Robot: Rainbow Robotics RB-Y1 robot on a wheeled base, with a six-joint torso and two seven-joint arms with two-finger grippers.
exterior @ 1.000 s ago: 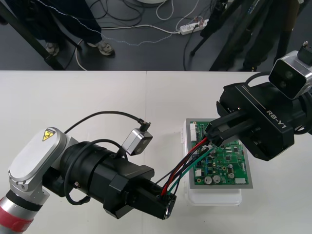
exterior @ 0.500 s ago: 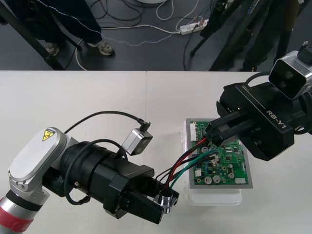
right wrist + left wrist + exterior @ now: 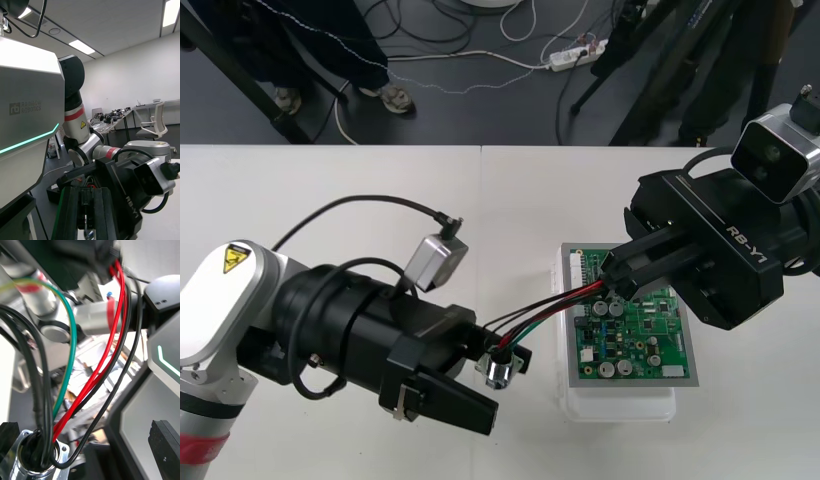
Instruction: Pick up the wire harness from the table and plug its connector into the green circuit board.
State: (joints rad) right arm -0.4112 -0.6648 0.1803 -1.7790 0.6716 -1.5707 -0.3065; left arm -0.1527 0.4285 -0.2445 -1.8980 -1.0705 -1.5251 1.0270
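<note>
Drawn back toward the left since a moment ago: left gripper (image 3: 485,388), well above the desk (image 3: 380,190), with fingers (image 3: 165,444) now spread wide apart and clamping nothing. Just beside it, between those parted fingers and close to one of them, round metal socket (image 3: 500,372) of the wire harness (image 3: 530,322), hanging by its wires; touching a finger or not, cannot tell. From the socket, red, black and green wires (image 3: 565,300) stretched up and to the right, over the edge of the white base (image 3: 620,405). On that base, green circuit board (image 3: 642,340), lying flat. Above the board's left part, right gripper (image 3: 612,285), fingers close together and clamped on the plug end of the wire harness; plug itself hidden, so seated in the board or not, cannot tell.
</note>
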